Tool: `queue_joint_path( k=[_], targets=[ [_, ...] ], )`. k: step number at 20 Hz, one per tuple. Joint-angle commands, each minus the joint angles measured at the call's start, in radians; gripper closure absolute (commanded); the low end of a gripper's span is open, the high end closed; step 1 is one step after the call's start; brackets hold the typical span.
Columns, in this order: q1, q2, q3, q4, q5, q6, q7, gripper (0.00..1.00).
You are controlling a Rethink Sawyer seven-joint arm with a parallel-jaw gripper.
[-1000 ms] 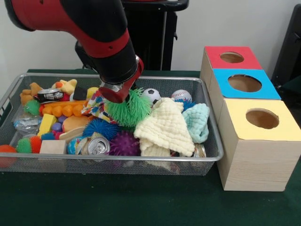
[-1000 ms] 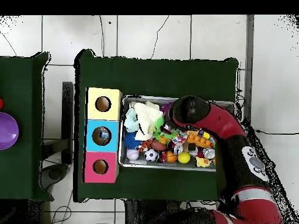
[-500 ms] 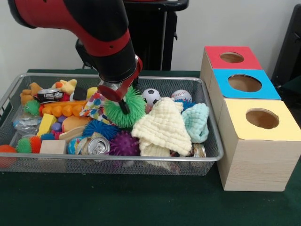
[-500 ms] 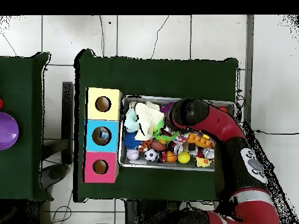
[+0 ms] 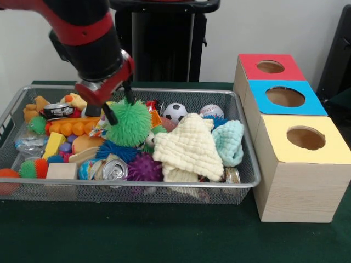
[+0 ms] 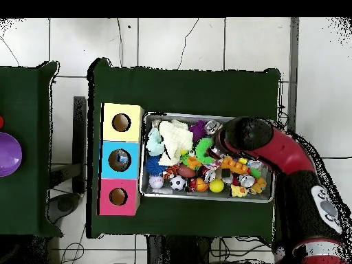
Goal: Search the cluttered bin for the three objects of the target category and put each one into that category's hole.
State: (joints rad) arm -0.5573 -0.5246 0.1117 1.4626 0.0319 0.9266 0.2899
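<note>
One bin (image 5: 249, 164); three holes (image 5: 285, 97); two cloths (image 5: 189, 148); several cans (image 5: 114, 170).

We log a wire bin (image 5: 248, 164) on the green surface (image 5: 137, 235), crowded with toys; the claw (image 5: 118, 104) has its fingers either side of a green spiky ball (image 5: 130, 123); cream cloth (image 5: 189, 147) beside

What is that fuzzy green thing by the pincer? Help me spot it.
Look in the wire mesh bin and follow the red and black arm down to its pincer. Between its open fingers, above the toys, is a green spiky ball. The blue spiky ball and the purple spiky ball lie lower.
</note>
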Motion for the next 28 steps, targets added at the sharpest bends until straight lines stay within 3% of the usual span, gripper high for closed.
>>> queue_joint_path(
  k=[1, 8, 12, 18, 21, 25, 28],
  targets=[
    [-0.074, -0.08, 0.039, -0.048, -0.069, 0.169, 0.003, 0.0],
    [-0.145, -0.095, 0.141, -0.064, -0.06, 0.26, -0.09, 0.0],
    [-0.175, -0.081, 0.179, -0.077, -0.088, 0.243, -0.146, 0.0],
    [-0.216, 0.0, 0.219, -0.123, -0.166, 0.167, -0.195, 0.0],
    [-0.219, 0.044, 0.217, -0.186, -0.248, 0.17, -0.223, 0.0],
    [-0.223, 0.089, 0.204, -0.265, -0.283, 0.159, -0.147, 0.0],
    [-0.229, 0.11, 0.209, -0.317, -0.313, 0.179, -0.155, 0.0]
  ],
)
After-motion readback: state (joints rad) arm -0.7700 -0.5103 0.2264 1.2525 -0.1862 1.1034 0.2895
